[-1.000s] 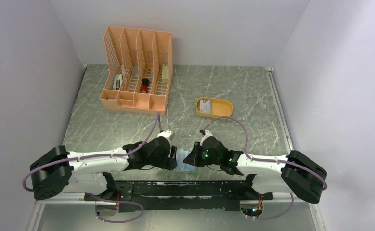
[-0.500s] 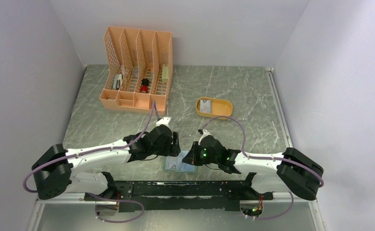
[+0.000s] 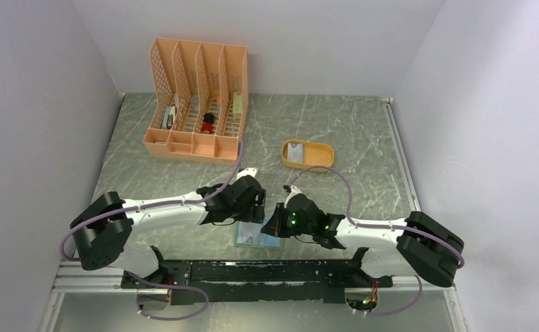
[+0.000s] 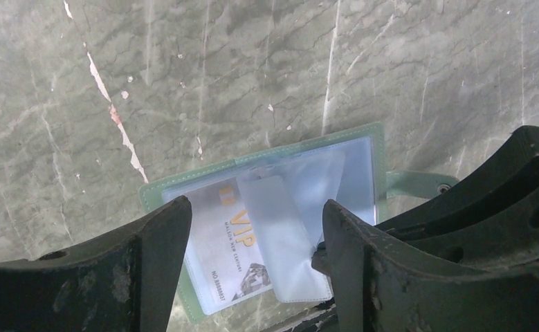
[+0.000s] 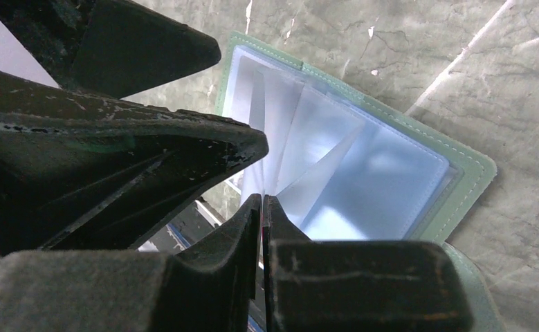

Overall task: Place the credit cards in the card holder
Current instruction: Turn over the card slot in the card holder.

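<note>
Card holder (image 3: pixel 256 238) was laid open at the tabletop's (image 3: pixel 183 166) near edge, one VIP card (image 4: pixel 232 256) already sleeved. Left pincer (image 4: pixel 252 211) was spread wide, empty. Right pincer (image 5: pixel 261 200) was pinched on a clear sleeve (image 5: pixel 308 180). A second card (image 3: pixel 295 153) was left in the yellow tray (image 3: pixel 324 148), so half done, probably.

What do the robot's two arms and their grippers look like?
The left arm and right arm have white link shells and bulky black joint housings. A thin purple cable loops along each. Small green lights glow on the right wrist. The left gripper and right gripper have black, wedge-shaped, scuffed fingers.
</note>
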Robot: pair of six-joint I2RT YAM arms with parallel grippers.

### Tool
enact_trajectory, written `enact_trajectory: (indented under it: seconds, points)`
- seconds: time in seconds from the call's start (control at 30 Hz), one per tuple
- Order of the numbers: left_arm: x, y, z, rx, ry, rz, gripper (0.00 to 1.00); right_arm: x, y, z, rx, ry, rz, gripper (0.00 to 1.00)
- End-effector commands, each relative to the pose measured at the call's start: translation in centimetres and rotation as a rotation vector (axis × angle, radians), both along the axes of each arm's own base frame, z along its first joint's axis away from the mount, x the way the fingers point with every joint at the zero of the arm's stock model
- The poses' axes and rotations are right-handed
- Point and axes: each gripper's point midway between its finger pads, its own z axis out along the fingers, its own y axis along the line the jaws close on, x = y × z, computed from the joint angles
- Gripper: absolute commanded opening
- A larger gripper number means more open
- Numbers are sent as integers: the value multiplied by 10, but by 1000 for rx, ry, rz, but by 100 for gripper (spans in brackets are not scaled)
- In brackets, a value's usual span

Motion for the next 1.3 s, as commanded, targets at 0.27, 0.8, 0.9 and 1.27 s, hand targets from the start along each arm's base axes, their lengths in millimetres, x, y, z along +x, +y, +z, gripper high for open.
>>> enact_trajectory:
  seconds: [0.27,0.8,0.9,1.27]
  points:
    - [5,1,-8,61,2,-22,50,6,4,13,22,-38,6,9]
    - [-2,20,-21,98,4,-9,15,-2,-3,64,42,-108,55,26]
    - [-3,22,-22,97,4,2,15,-1,9,63,38,-94,80,25]
    - [5,49,-4,107,-57,76,27,-2,-17,-16,-125,46,-48,23]
